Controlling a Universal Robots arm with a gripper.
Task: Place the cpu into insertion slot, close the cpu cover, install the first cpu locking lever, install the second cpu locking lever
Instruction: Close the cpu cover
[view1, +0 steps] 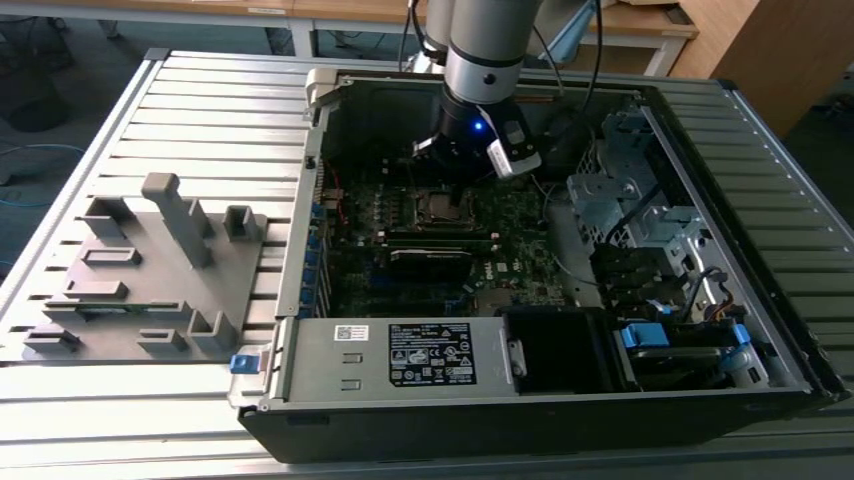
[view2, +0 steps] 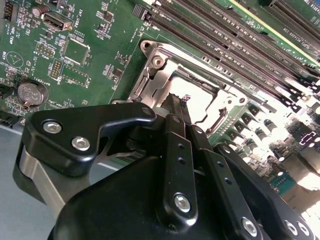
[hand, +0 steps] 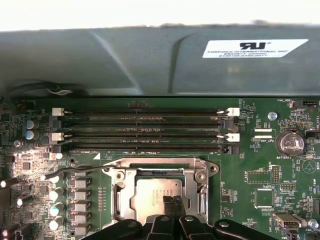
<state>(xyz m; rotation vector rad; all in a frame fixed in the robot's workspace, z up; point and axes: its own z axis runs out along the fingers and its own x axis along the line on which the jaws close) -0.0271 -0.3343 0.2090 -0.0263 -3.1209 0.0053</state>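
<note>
In the exterior view your gripper (view1: 451, 180) hangs inside the open computer case (view1: 534, 435), right above the insertion slot (view1: 445, 207). A grey fixture (view1: 147, 270) sits on the bench (view1: 214, 90) at the exterior view's left. In the second wrist view the jaws are pinched narrow, with their tips at the cpu (view2: 202, 102). In the first wrist view the cpu cover (hand: 122, 195) frames the chip, the memory slots (hand: 145, 131) lie just beyond, and a thin lever (hand: 75, 171) sticks out sideways

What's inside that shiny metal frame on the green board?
The cpu, silvery top showing through the cpu cover. The pincer hides part of it; the insertion slot beneath is covered.
</note>
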